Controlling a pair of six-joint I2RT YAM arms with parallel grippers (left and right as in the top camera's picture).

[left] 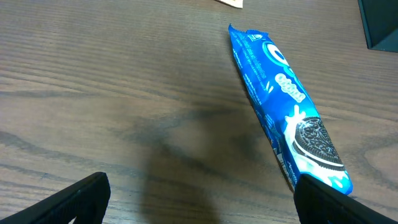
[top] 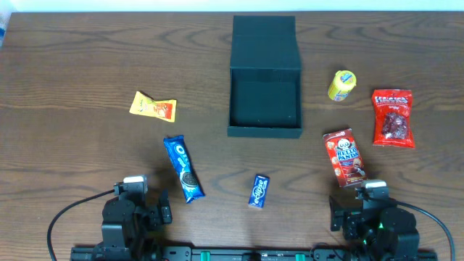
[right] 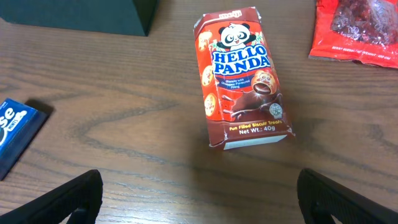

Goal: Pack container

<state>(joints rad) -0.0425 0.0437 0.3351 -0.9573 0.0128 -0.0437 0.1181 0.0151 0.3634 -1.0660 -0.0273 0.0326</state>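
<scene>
Overhead view: the container (top: 264,131) is recorded at the far centre of the table (top: 72,58). Its lid flap is folded back flat on the far side and the cavity faces up. Both arms are parked at the near edge, well apart from the box, one to either side of its centre line.

The left gripper (left: 202,202) is noted near-left of the container. Its fingers (left: 81,199) are spread wide, with bare wood between them. In the left wrist view only a dark corner of the box is caught at the upper right. A blue Oreo packet (left: 289,106) lies diagonally between gripper and box, its near end just beside one fingertip.

The right gripper (right: 202,202) is noted near-right of the container, its jaws likewise held apart over bare wood. A Hello Panda box (right: 242,78) lies flat just ahead of it. A small blue packet (right: 15,134) is seen to its left and a red bag (right: 360,31) further off to its right.

Left of the container a yellow-orange sachet (top: 153,106) is logged; right of it, a yellow round item (top: 341,85).
</scene>
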